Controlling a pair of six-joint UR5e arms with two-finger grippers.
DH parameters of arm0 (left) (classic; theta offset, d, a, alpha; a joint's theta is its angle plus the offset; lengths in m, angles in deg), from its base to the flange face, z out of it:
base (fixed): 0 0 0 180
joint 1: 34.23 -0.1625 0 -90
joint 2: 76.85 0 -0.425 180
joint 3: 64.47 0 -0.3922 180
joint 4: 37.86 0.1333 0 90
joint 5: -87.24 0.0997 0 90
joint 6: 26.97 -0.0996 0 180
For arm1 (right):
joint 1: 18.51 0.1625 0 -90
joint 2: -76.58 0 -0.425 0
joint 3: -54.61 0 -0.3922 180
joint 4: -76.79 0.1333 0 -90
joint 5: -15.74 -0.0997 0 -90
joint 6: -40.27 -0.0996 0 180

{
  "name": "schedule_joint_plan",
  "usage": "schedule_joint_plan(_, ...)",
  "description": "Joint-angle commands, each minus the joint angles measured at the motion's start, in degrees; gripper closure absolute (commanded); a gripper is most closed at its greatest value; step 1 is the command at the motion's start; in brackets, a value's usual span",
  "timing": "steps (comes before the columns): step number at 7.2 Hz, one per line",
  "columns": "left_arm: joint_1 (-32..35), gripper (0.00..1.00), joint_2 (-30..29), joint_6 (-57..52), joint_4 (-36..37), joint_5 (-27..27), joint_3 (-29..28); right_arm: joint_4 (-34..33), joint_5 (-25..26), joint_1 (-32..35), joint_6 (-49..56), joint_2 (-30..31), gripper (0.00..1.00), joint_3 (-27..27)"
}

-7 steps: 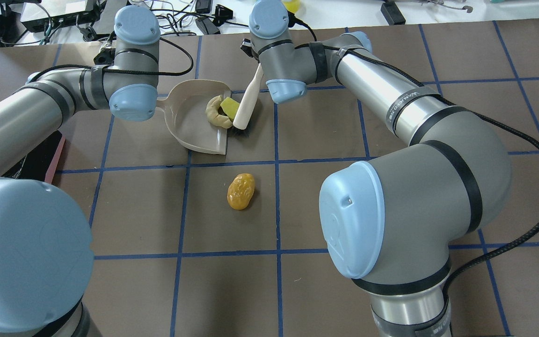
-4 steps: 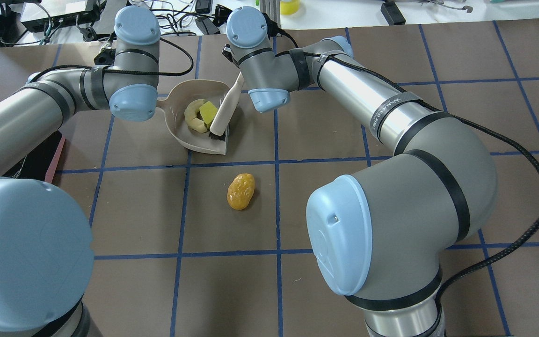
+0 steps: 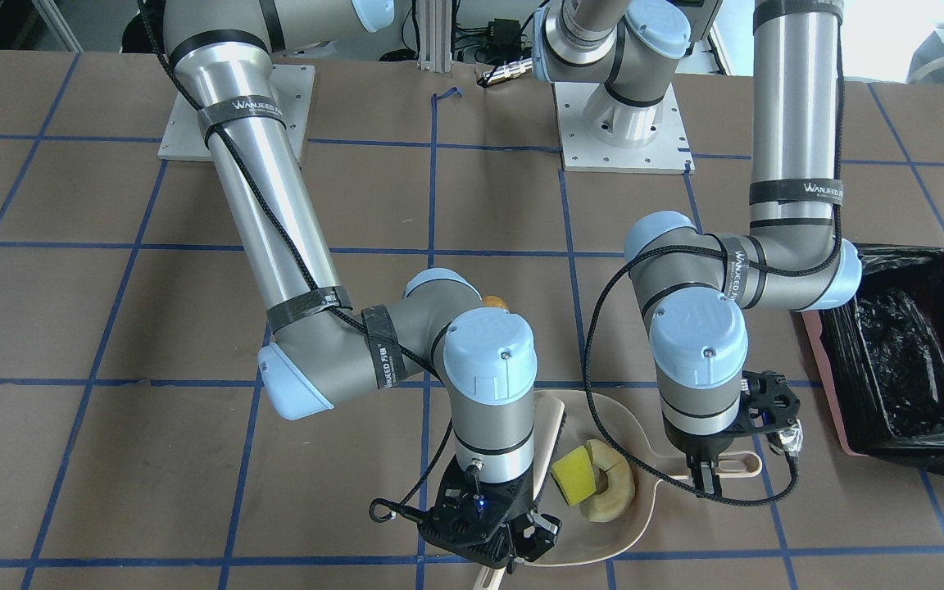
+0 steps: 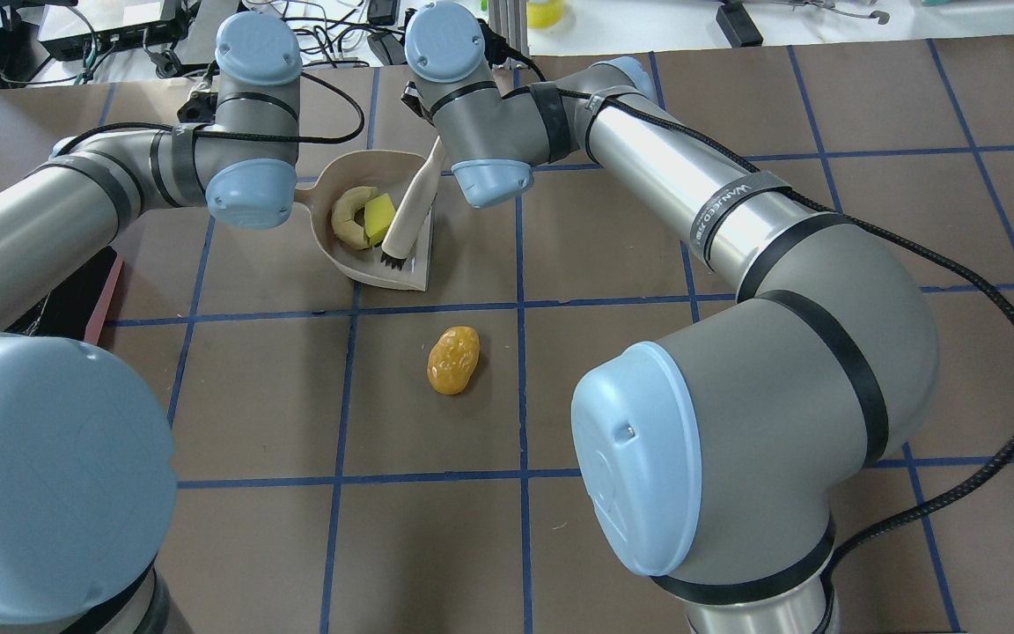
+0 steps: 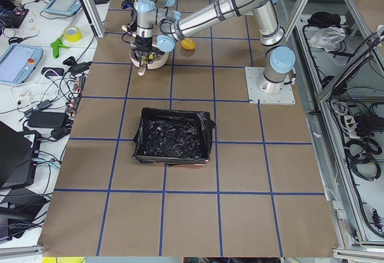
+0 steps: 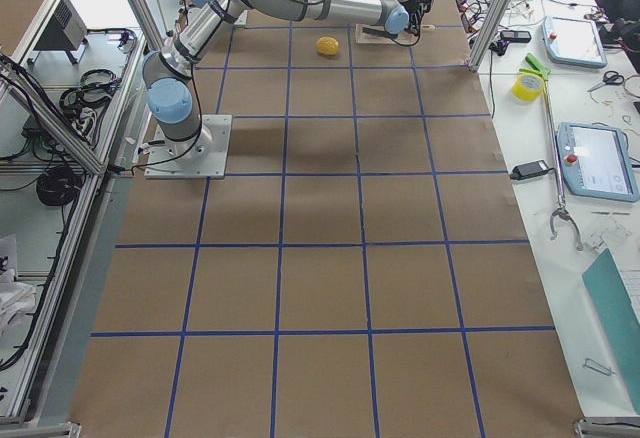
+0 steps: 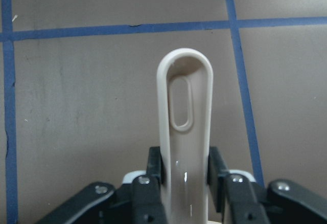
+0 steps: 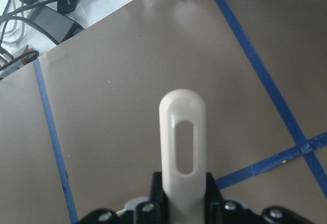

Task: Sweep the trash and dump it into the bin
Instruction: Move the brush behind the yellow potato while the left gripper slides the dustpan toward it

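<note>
Brown paper crossed by a blue tape grid covers the table (image 4: pixel 252 396), and 2 robot arms reach over it to the beige dustpan (image 4: pixel 357 260). The bin (image 3: pixel 898 360), a pink box lined with crinkly black plastic, stands well apart from the dustpan, out past its handle end on the robot's left. The dustpan is tilted, its handle held up and its lip on the table. The left gripper (image 7: pixel 185 163) is clamped on the dustpan's flat looped handle, with a finger pressed to each side. A white brush (image 4: pixel 407 216) leans across the dustpan's open lip, its dark bristles down inside the dustpan close to that lip. The right gripper (image 8: pixel 183 183) is clenched round the brush's slotted handle. Of the 3 pieces of trash, the golden-brown lump (image 4: pixel 453 359) lies on the table outside the dustpan, near the corner of its lip that faces the robot. The pale crescent slice (image 4: pixel 347 211) lies inside the dustpan, toward its handle end. The yellow sponge (image 4: pixel 378 218) sits inside the dustpan against the slice's inner curve, just beside the brush; whether brush and sponge touch cannot be told.
</note>
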State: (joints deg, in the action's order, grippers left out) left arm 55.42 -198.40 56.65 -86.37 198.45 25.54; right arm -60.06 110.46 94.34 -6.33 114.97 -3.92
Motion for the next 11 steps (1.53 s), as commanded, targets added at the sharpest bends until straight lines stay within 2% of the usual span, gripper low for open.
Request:
schedule_joint_plan(1, 0.1, 1.00, 0.0, -0.1, 0.0, 0.0, 0.2, 9.5, 1.2, -0.8, 3.6, 4.2, 0.89, -1.6)
schedule_joint_plan(3, 0.0, 1.00, 0.2, -0.9, 0.1, -0.6, 0.3, 14.8, 6.7, -1.0, 4.0, 8.8, 0.89, -6.9)
schedule_joint_plan(5, -0.1, 1.00, 2.0, -1.9, -0.2, -0.6, 0.8, 15.4, 6.7, -3.5, 7.1, 15.1, 0.90, -15.8)
schedule_joint_plan(6, -0.1, 1.00, 2.6, -2.0, -1.5, -1.3, 1.9, 14.4, 6.0, -4.1, 7.7, 19.5, 0.90, -22.4)
schedule_joint_plan(7, -0.3, 1.00, 3.9, -1.9, -1.6, -5.9, 3.0, 12.8, 6.3, -4.0, 7.3, 23.5, 0.90, -27.9)
schedule_joint_plan(8, -0.8, 1.00, 5.3, -1.9, -2.5, -7.5, 4.3, 9.5, 6.3, -3.9, 7.0, 27.2, 0.90, -33.6)
schedule_joint_plan(10, -3.4, 1.00, 8.7, -5.2, -2.7, -7.4, 6.7, 7.7, 6.7, -3.8, 5.0, 33.2, 0.91, -41.5)
schedule_joint_plan(11, -5.2, 1.00, 9.5, -7.0, -2.7, -7.5, 7.6, 6.0, 6.7, -3.7, 3.6, 33.9, 0.92, -44.2)
